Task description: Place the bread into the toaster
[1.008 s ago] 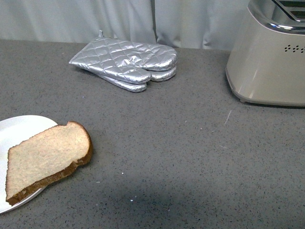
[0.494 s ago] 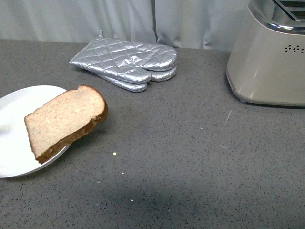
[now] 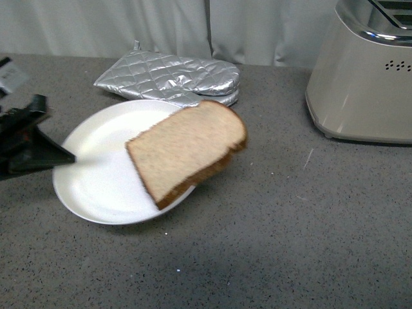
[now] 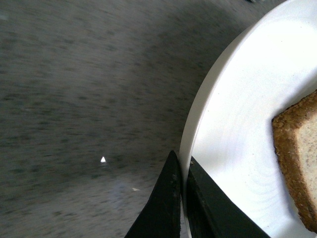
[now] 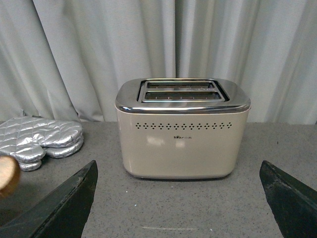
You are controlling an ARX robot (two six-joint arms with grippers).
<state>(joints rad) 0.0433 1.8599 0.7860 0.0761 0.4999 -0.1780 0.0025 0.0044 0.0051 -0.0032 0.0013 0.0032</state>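
Observation:
A slice of light-brown bread with a dark crust lies on a white plate, overhanging its right rim. My left gripper is shut on the plate's left rim and holds it above the grey counter. The left wrist view shows the plate with its rim pinched between the two black fingers of that gripper, and a corner of the bread. The beige toaster stands at the far right. In the right wrist view the toaster faces my open right gripper, some way off, its slots visible on the chrome top.
Silver quilted oven mitts lie stacked at the back of the counter, just behind the plate; the right wrist view shows them left of the toaster. A grey curtain closes the back.
The plate with the bread has travelled right and away from the front edge, toward the counter's middle. My left gripper has come into the front view at the left.

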